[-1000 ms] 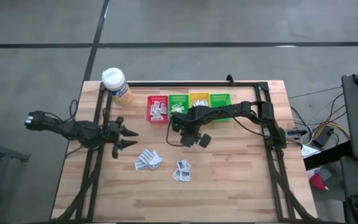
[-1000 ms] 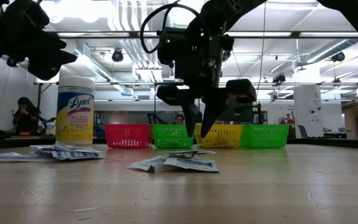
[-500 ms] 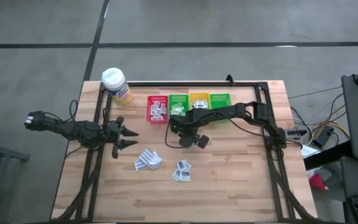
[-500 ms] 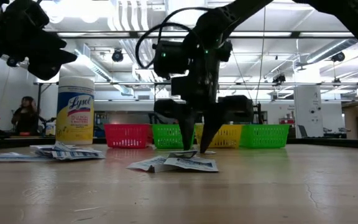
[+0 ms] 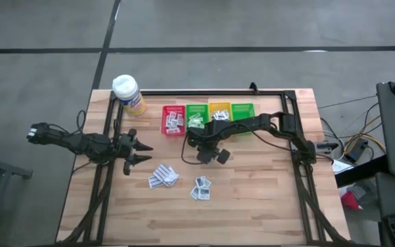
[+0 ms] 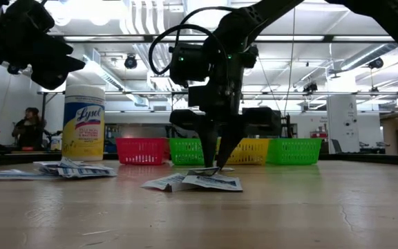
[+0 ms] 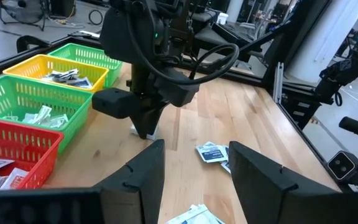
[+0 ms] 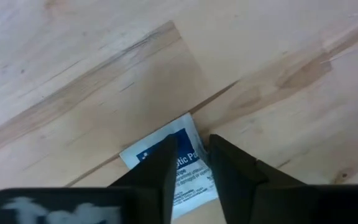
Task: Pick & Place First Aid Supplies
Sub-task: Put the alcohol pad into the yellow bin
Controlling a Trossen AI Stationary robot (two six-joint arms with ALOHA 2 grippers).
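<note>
My right gripper [image 6: 216, 163] points down just in front of the bins, its fingers a little apart over a white sachet with blue print [image 8: 166, 146] that lies flat on the table. The arm hides this sachet from above. Two loose heaps of sachets [image 5: 163, 176] [image 5: 201, 187] lie nearer the front. More sachets lie in the red bin [image 5: 173, 120], the left green bin [image 5: 196, 115] [image 5: 243, 110] and the yellow bin [image 5: 219, 112]. My left gripper [image 5: 145, 152] waits open at the table's left, level and above the board. My right gripper comes at the sachet from above, pointing down. Its two fingertips [image 8: 225, 155] stand on or just over the sachet's printed top face [image 8: 188, 155], a narrow gap between them. I cannot tell whether they touch it. The sachet lies flat on the wood.
A white-capped yellow wipes bottle [image 5: 127, 92] stands at the far left corner. A black frame [image 5: 300, 147] runs along the table's sides and back. Bare wood lies to the right of the heaps and along the near edge.
My right gripper has sunk straight down from above the table until its fingertips reach the sachet. Its fingers have drawn closer together in the last half second. The sachet and both heaps have stayed put.
</note>
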